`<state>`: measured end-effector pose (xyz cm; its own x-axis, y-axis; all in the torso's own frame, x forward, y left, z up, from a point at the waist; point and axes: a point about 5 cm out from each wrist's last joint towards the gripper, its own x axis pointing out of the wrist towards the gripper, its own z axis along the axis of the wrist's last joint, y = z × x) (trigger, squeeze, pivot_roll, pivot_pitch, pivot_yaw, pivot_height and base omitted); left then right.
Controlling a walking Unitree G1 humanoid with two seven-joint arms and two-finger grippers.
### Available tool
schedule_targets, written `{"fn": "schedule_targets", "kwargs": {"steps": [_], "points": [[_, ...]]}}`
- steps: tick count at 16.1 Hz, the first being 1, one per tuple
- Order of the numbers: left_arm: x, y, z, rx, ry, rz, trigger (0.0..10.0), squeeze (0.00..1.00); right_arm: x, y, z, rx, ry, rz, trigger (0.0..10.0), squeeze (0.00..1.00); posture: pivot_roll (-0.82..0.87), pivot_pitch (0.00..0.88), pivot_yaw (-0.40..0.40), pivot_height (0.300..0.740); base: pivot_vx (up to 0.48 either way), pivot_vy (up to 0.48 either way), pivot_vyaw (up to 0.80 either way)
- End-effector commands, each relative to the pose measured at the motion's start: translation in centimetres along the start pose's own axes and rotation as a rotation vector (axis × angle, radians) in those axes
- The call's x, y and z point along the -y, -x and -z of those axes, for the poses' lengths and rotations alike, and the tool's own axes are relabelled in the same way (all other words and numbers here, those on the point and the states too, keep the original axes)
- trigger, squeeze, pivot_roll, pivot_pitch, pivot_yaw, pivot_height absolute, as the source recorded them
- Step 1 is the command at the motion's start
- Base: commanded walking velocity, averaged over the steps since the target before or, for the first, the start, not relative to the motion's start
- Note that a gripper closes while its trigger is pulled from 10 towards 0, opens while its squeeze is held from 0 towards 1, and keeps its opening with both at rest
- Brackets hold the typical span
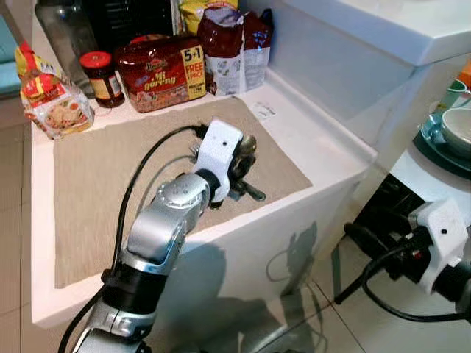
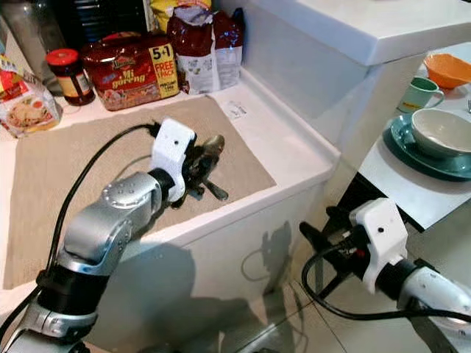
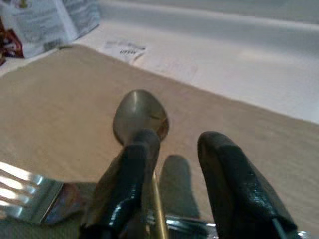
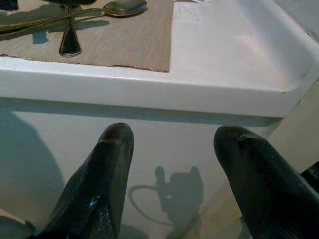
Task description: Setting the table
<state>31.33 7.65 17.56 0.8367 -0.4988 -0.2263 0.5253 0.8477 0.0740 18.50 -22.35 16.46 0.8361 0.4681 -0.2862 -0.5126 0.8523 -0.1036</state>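
Cutlery at frame centre: the spoon (image 3: pixel 140 115) lies on the beige placemat (image 1: pixel 96 184) under the left gripper (image 3: pixel 174 169), fingers apart, poised to grasp. Right gripper (image 4: pixel 174 174) hangs spread, idle.

On the counter lies one mat (image 1: pixel 96 184), in the middle left of the frame. On it there is one spoon (image 3: pixel 139 115) and one fork.

At the top left stand one jar (image 1: pixel 101 77), one pack of noodles (image 1: pixel 158 71), two bags (image 1: pixel 224 48) beside it and one packet (image 1: pixel 48 95) at the far left.

At the right edge I count two bowls (image 2: pixel 444 131), one cup (image 2: pixel 419 93) and one plate (image 2: pixel 401 136).
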Motion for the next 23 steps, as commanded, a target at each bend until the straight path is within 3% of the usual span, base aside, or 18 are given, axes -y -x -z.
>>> {"fn": "schedule_targets", "kwargs": {"steps": [1, 5, 15, 22, 23], "points": [[-0.2, -0.1, -0.1, -0.018, 0.005, -0.017, 10.0, 1.0, 0.2, 0.4, -0.8, 0.024, 0.032, 0.011, 10.0, 0.0, -0.08, 0.015, 0.019, 0.74, 0.0, 0.0, 0.0], [-1.1, -0.4, 0.3, -0.048, 0.014, -0.059, 10.0, 1.0, -0.3, 0.5, -1.3, 0.024, 0.051, -0.027, 10.0, 0.0, -0.1, 0.025, 0.035, 0.74, 0.0, 0.0, 0.0], [-0.7, -1.5, 1.4, -0.114, 0.053, -0.016, 10.0, 1.0, -0.7, 0.4, -1.7, 0.018, 0.045, -0.125, 10.0, 0.0, -0.11, 0.017, 0.047, 0.74, 0.0, 0.0, 0.0], [-0.6, -2.0, 2.1, -0.158, 0.112, 0.01, 10.0, 1.0, -1.4, 1.0, -2.5, 0.131, 0.008, -0.164, 10.0, 0.0, -0.12, 0.007, 0.069, 0.74, 0.0, 0.0, 0.0], [-0.6, -2.1, 2.1, -0.156, 0.122, 0.014, 5.1, 1.0, -1.4, 1.1, -2.5, 0.138, 0.003, -0.164, 10.0, 0.0, -0.12, 0.007, 0.071, 0.74, 0.0, 0.0, 0.0]]}}
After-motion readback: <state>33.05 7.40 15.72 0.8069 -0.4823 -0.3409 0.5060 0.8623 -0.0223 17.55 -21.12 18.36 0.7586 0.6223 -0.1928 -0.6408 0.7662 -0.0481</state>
